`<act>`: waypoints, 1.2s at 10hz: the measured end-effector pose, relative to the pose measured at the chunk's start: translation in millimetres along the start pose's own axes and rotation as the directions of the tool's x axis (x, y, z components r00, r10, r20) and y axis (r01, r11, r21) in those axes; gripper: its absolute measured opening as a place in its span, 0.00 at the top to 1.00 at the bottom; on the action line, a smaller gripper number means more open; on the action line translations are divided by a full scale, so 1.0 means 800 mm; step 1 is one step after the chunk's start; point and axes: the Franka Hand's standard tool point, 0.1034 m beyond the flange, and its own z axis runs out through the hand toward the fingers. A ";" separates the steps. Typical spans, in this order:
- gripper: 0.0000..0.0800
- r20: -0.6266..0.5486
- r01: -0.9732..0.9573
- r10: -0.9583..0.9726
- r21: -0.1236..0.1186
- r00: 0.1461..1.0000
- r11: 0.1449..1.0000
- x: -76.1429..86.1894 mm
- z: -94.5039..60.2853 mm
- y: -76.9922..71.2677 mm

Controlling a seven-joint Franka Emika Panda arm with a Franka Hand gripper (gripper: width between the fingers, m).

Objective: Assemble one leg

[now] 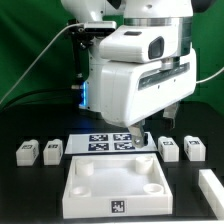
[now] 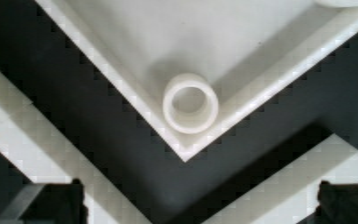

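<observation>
Overhead, the arm reaches down from the top of the exterior view. Its bulky white wrist hangs over the tray's front-right corner, upright. The pincer (image 1: 140, 137) points down at the desk (image 1: 30, 190), just off that corner. In the wrist view two dark fingers (image 2: 37, 203) sit far apart at opposite corners with nothing between them, so the pincer is spread and empty. Beneath it that view shows one corner of the tray and a round socket (image 2: 190, 105) standing up inside the corner.

All four legs lie on the desk, apart from the arm and the tray. The far-left leg (image 1: 27, 152) and inner-left leg (image 1: 52, 150) lie at the exterior view's left of the marker board. The inner-right leg (image 1: 169, 148) and far-right leg (image 1: 193, 148) lie at its right. Each lies flat with its tag facing up. The right pair seem to have their long sides running from front to back. The left pair are too small to judge.
</observation>
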 end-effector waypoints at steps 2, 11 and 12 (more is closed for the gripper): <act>0.19 0.000 0.000 0.000 0.000 1.000 1.000 0.000 0.000 0.000; 0.19 0.009 0.316 -0.316 0.000 0.949 0.949 -0.040 0.007 -0.038; 0.19 0.012 0.397 -0.397 0.002 0.918 0.918 -0.066 0.013 -0.059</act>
